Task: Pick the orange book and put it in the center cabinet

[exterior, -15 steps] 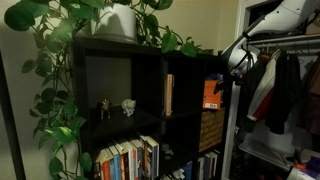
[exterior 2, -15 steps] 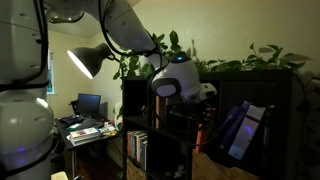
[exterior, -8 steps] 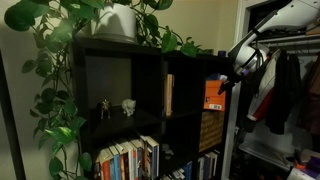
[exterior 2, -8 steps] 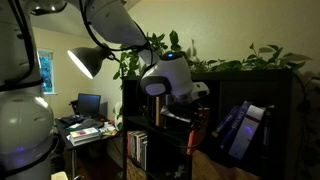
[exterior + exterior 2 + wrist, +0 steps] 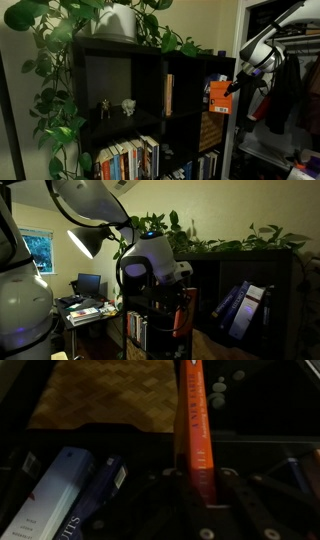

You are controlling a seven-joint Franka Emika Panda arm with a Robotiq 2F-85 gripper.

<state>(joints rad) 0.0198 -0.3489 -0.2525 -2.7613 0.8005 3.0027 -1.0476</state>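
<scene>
My gripper is shut on the orange book, a thin bright orange paperback, and holds it upright just outside the shelf's right end compartment. The book's spine runs up the wrist view between my fingers. It also shows as a red-orange strip under my wrist in an exterior view. The center cabinet is a dark open compartment with one thin tan upright book, left of the held book.
The black cube bookshelf carries leafy plants on top. A wider compartment holds two small figurines. Several books fill the lower row. Blue books lean in a compartment. A woven basket sits below. Clothes hang at right.
My gripper with the orange book has drawn out of the right end compartment, away from the shelf. The book now hangs clear of the shelf front.
</scene>
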